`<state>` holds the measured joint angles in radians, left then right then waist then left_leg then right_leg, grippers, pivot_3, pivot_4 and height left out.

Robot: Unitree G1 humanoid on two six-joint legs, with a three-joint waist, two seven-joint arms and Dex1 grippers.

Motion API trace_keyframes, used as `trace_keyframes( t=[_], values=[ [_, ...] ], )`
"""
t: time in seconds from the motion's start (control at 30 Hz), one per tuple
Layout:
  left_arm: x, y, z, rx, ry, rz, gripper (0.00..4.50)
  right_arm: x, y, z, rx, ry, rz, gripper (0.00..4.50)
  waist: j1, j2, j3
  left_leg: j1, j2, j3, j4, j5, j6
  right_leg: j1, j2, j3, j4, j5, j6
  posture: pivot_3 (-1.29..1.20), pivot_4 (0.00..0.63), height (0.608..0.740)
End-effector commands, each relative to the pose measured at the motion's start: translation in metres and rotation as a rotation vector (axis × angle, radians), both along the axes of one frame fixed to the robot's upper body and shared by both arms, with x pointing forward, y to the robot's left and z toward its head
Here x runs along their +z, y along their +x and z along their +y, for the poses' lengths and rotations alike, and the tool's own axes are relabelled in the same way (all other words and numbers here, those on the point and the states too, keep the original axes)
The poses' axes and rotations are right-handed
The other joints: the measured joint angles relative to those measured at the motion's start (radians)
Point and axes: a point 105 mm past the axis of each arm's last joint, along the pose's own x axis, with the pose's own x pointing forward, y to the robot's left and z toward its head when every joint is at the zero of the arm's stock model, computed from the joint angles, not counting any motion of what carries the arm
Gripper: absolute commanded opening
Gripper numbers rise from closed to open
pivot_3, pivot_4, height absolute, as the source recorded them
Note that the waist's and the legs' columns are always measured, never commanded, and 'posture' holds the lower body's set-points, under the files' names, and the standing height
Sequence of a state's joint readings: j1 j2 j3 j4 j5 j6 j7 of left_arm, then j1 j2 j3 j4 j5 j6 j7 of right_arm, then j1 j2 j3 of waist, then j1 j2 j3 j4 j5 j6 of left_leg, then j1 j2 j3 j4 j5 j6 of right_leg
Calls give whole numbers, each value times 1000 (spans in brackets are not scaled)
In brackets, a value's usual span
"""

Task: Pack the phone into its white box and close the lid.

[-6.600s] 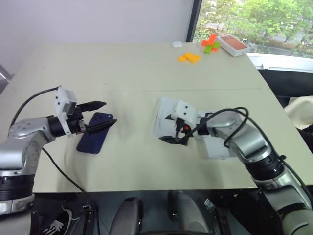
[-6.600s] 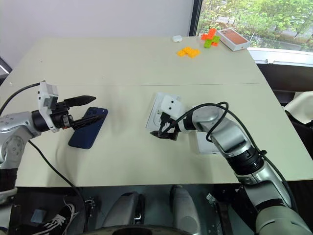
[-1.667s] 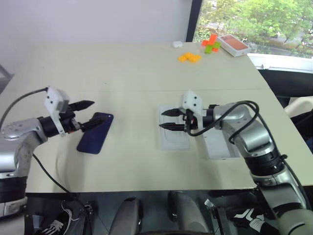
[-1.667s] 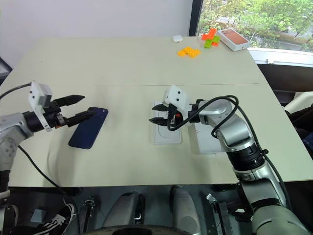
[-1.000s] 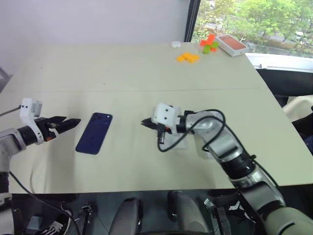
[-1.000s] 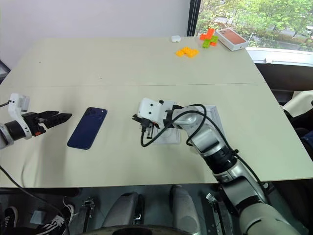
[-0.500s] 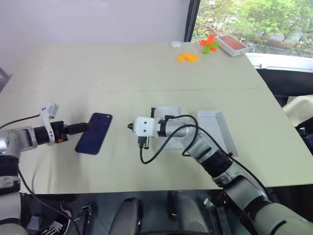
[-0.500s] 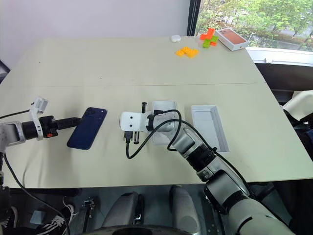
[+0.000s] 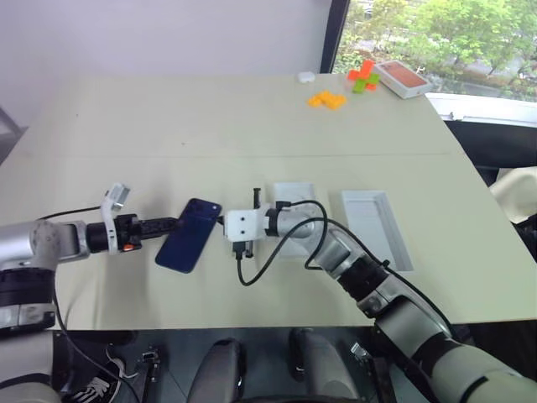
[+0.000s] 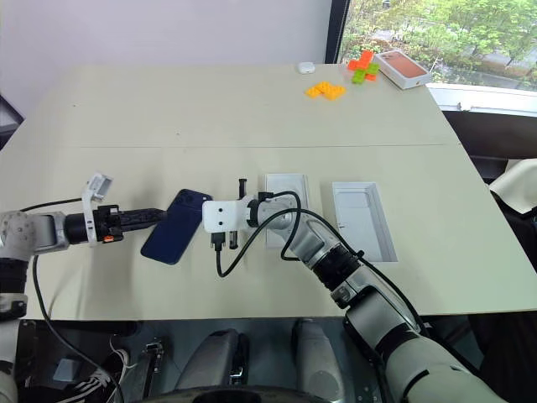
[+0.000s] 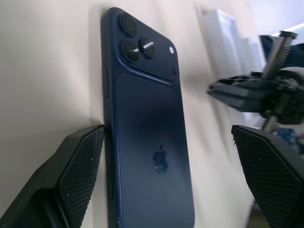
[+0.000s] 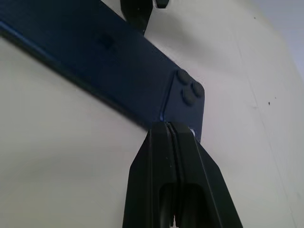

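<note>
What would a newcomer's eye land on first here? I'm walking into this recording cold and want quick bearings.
First, the phone, dark blue and back-up near the table's front edge, flanked by both grippers: the open left gripper is at its left long side, the shut right gripper points at its camera corner. Next, the white box lying open beside a thin white insert. Bright orange and green blocks sit far back by the window.
</note>
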<state>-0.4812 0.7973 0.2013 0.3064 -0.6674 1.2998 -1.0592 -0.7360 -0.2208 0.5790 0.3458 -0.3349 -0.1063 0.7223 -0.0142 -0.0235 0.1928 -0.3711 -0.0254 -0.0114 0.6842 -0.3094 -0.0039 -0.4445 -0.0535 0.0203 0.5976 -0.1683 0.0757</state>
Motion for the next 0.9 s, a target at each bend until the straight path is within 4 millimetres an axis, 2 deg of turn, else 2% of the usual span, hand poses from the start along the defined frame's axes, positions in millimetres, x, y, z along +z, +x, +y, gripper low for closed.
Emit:
trace_keyframes(
  t=[0.03, 0.13, 0.3, 0.47, 0.57, 0.7, 0.77, 0.9],
  values=[
    [-7, -12, -10, -44, -35, 68, 4500, 2, -9, -1, 63, -40, -40, 40, -2, 0, 0, 0, 0, 0, 0, 0, 0, 0, 0, 0, 0, 0, 0, 0, 150, 740],
    [-8, -16, -9, -54, -27, 70, 4500, -7, -14, -6, 102, -128, -31, 40, -7, 0, 0, 0, 0, 0, 0, 0, 0, -1, 0, 0, 0, 0, 0, 0, 150, 740],
    [-8, -18, -10, -49, -35, 69, 4500, -12, -19, -8, 119, -201, 21, 40, -9, 0, 0, 1, 3, 0, 0, 0, 0, 0, 3, 0, 1, 0, 0, 0, 150, 740],
    [-17, -22, -13, -48, -44, 86, 4500, -18, -23, -1, 114, -209, 76, 40, -9, 0, 0, 3, 3, 0, 0, 0, -1, 1, 3, 0, 1, 0, 0, 0, 150, 740],
    [-22, -26, -21, -59, -72, 107, 4500, -29, -27, 5, 129, -236, 87, 40, -9, 0, -1, 4, 3, 0, 0, 0, -1, 2, 3, 0, 1, 0, -1, 0, 150, 740],
    [-26, -27, -26, -62, -82, 117, 4500, -29, -28, 12, 133, -222, 89, 40, -8, 1, -4, 8, 3, 0, -1, 0, -1, 5, 3, 0, 1, -1, -1, 0, 150, 740],
    [-21, -28, -34, -86, -105, 117, 4500, -26, -27, 14, 128, -211, 87, 40, -9, 1, -4, 15, 4, 1, -3, 0, -1, 11, 3, 0, 0, -2, -3, 0, 150, 740],
    [-2, -27, -43, -113, -159, 97, 4500, -25, -26, 13, 123, -204, 87, 40, -10, 1, -5, 16, 4, 0, -4, 0, -1, 12, 3, 0, -1, -3, -3, 0, 150, 740]
  ],
)
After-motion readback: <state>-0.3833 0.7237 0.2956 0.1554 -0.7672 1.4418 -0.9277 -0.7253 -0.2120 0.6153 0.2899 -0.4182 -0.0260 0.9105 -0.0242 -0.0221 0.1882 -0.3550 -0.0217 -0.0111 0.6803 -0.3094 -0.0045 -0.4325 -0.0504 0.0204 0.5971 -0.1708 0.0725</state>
